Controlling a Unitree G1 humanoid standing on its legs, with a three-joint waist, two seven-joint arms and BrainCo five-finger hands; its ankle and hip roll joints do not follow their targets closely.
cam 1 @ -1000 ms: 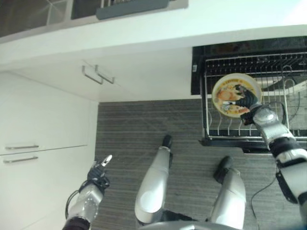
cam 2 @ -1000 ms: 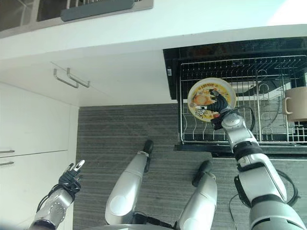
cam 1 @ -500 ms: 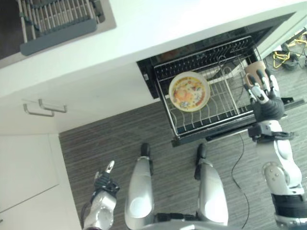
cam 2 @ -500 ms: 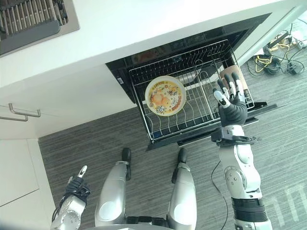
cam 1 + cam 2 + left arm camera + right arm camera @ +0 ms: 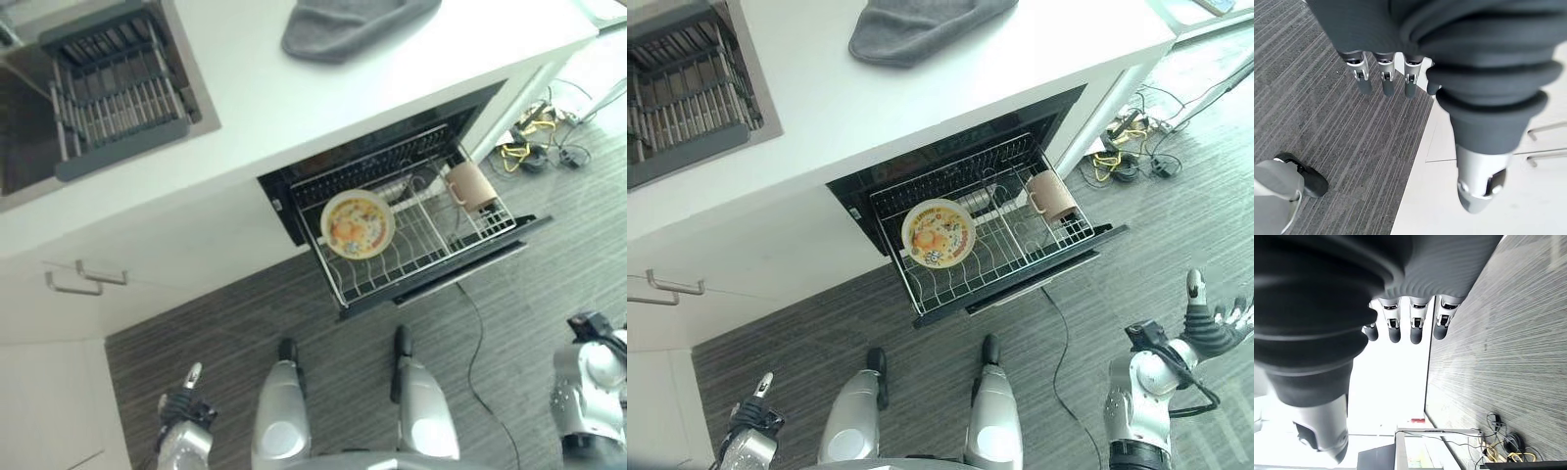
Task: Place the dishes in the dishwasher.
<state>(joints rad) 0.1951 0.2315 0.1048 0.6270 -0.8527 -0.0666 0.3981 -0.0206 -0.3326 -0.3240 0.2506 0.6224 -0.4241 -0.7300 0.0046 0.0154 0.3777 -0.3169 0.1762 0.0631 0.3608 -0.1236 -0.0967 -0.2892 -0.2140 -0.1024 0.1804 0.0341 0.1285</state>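
While the plate [image 5: 358, 223] leans in the rack [image 5: 431, 245], right hand [image 5: 1213, 326] splayed empty, left hand [image 5: 1382, 78] straight-fingered.

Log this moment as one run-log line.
plate: in dishwasher rack | mug: in rack | right hand: open, empty | left hand: open, idle

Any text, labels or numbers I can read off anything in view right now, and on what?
None can be read.
plate in the dishwasher rack: a colourful printed picture, any lettering too small to make out.
mug: no legible marking.
grey cloth on the counter: plain.
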